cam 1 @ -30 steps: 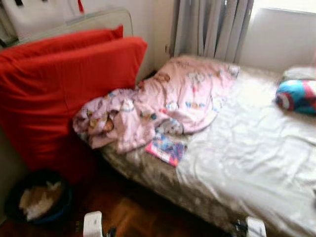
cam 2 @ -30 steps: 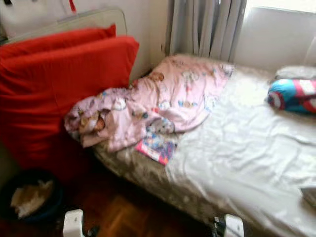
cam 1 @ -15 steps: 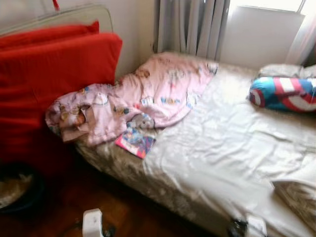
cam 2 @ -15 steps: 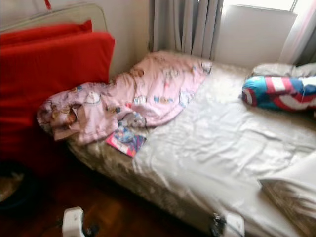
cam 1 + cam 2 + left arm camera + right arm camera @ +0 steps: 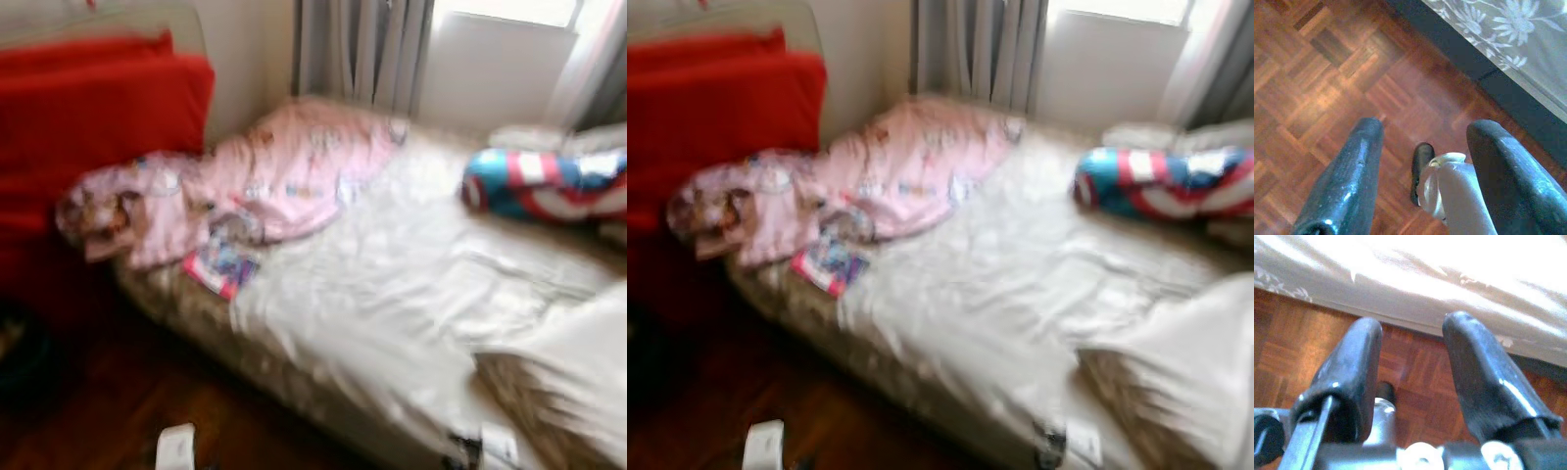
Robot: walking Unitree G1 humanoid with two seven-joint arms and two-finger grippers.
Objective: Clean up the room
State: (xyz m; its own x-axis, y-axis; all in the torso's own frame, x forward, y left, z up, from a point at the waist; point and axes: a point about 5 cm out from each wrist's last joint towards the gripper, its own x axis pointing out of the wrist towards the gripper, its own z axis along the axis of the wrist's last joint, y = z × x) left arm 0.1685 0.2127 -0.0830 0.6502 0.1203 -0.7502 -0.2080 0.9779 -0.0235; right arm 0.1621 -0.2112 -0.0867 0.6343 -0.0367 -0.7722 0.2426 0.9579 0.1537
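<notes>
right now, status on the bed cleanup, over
Left gripper and right gripper open, empty, low over parquet floor. Pink blanket crumpled on bed, small book at its edge. View blurred.

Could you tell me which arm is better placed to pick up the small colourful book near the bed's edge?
Probably the left: the small colourful book lies on the robot's left, beside the pink patterned blanket. Both pincers hang open above the floor.
</notes>
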